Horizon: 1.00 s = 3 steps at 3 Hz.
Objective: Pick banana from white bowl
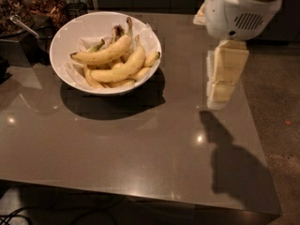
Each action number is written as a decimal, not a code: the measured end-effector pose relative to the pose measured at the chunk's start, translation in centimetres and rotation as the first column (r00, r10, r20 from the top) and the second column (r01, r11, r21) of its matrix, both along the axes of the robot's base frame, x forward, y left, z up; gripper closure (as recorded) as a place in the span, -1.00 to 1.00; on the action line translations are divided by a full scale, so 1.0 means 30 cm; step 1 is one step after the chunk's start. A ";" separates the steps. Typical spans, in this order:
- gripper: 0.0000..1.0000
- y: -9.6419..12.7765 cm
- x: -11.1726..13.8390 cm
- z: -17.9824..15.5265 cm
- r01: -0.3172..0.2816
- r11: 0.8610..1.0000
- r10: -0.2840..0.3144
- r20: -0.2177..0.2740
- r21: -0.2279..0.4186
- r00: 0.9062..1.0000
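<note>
The white bowl (pixel 65 34) stands on the brown table at the back left, lined with crinkled white paper. Several yellow bananas lie in it. The long curved banana (pixel 105 54) lies on top, its stem pointing to the back right. A second long one (pixel 123 68) lies just in front of it, with shorter ones below and a greenish tip behind. My gripper (pixel 219 93) hangs from the white arm (pixel 239 8) over the right side of the table, well to the right of the bowl and above the surface. It holds nothing that I can see.
Dark containers with brown contents (pixel 47 6) and a metal scoop (pixel 21 25) stand at the back left behind the bowl. The table's right edge (pixel 255 125) drops to a speckled floor. The arm's shadow (pixel 229 158) falls on the front right. Cables lie under the front edge.
</note>
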<state>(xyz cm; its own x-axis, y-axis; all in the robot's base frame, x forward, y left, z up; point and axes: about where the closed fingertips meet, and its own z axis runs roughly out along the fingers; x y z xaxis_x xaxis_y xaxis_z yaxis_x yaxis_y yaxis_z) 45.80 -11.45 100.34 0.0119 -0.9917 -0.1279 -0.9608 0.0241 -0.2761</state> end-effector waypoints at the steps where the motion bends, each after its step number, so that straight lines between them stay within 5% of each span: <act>1: -1.00 0.012 0.005 0.017 -0.002 1.000 0.002 0.023 0.010 1.000; 2: -1.00 0.012 0.006 0.017 -0.002 1.000 0.002 0.023 0.010 1.000; 3: -0.96 0.131 0.056 0.013 -0.038 0.999 0.038 0.006 0.013 0.999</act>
